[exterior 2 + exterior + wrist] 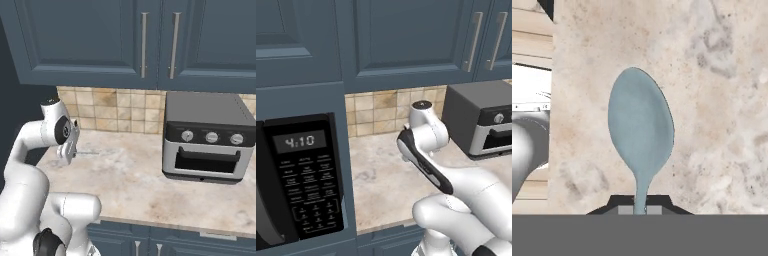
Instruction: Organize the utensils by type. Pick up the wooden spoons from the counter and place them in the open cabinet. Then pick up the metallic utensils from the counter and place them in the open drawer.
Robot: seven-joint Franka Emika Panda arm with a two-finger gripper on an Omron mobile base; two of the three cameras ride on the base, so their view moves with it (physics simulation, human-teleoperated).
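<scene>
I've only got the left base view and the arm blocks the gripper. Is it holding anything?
Observer: Yes. In the hand view the gripper is shut on the thin handle of the pale silver-blue spoon.
Operator: Which way does it point?
Observer: In the right base view it sticks out level toward the toaster oven, well short of it.
Operator: Lifted?
Observer: It's over the left end of the counter; whether it's clear of the surface I can't tell.
</scene>
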